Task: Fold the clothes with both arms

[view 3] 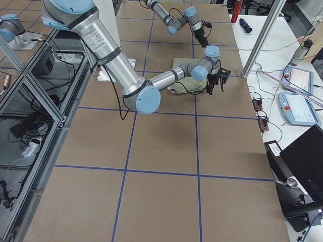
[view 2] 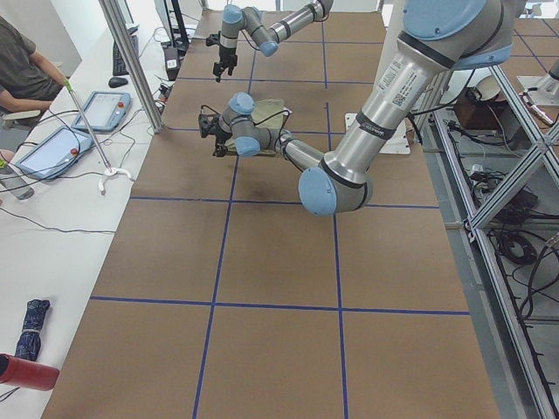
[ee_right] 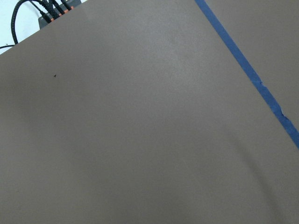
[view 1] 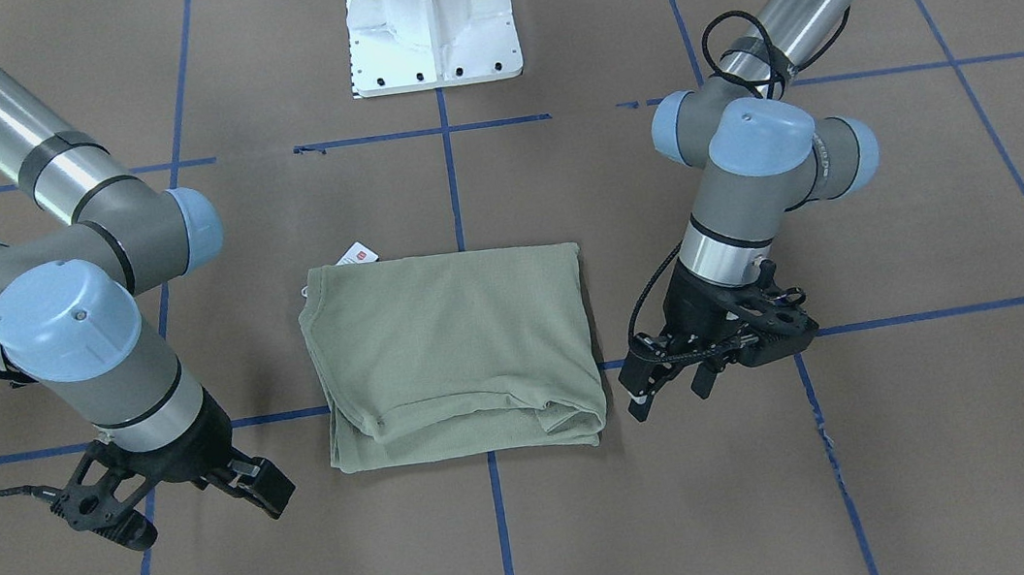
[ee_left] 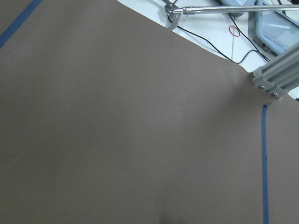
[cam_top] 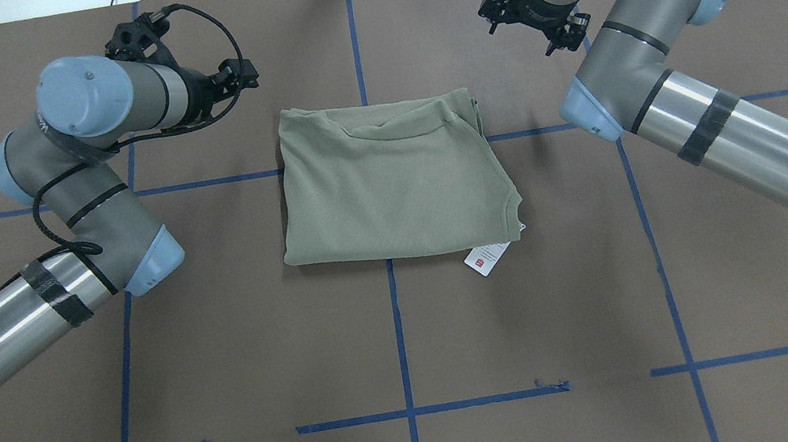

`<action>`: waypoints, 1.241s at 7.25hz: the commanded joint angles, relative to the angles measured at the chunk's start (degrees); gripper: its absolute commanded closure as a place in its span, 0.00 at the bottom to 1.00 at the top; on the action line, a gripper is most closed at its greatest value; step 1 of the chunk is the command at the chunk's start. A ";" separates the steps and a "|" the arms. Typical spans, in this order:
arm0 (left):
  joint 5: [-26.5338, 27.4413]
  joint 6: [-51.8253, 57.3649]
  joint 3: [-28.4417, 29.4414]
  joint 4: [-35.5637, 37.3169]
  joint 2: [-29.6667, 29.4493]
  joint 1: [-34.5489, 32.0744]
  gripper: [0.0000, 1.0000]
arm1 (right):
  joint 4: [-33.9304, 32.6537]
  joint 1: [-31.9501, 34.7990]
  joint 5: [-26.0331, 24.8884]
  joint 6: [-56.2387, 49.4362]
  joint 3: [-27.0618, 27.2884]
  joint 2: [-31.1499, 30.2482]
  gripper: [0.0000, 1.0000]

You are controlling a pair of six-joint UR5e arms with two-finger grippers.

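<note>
The pale green shirt (view 1: 452, 353) (cam_top: 388, 182) lies folded into a flat rectangle at the middle of the brown table. Its white hang tag (view 1: 361, 254) (cam_top: 487, 258) sticks out at the corner nearer the robot's base. My left gripper (view 1: 672, 395) hangs open just beside the shirt's far corner, on its left side, with nothing between its fingers. My right gripper (view 1: 208, 520) is open and empty too, a little off the opposite far corner. Neither touches the cloth. Both wrist views show mostly bare table and blue tape.
The white pedestal base (view 1: 431, 24) stands at the robot's side of the table. Blue tape lines (cam_top: 400, 346) grid the surface. Beyond the far edge are metal posts (view 2: 131, 61), tablets (view 2: 96, 109) and a seated person (view 2: 22, 61).
</note>
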 commanded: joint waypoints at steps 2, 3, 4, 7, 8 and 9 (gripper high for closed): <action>-7.33 16.27 -12.33 2.70 10.65 -4.08 0.00 | -0.05 6.40 8.57 -14.50 11.07 -13.58 0.00; -10.06 25.30 -16.20 3.59 15.73 -6.71 0.00 | -0.05 11.30 12.17 -24.67 11.44 -17.28 0.00; -13.91 33.13 -18.68 4.29 20.31 -10.39 0.00 | -0.40 16.75 15.77 -35.82 11.18 -20.63 0.00; -27.96 55.56 -20.81 6.13 31.66 -27.15 0.00 | -17.21 30.47 18.71 -69.58 12.32 -23.99 0.00; -32.28 64.85 -21.33 12.67 32.39 -33.91 0.00 | -23.54 33.99 18.71 -77.77 13.19 -23.83 0.00; -33.71 76.51 -22.64 20.65 33.87 -38.07 0.00 | -29.43 35.42 18.54 -80.99 15.12 -24.00 0.00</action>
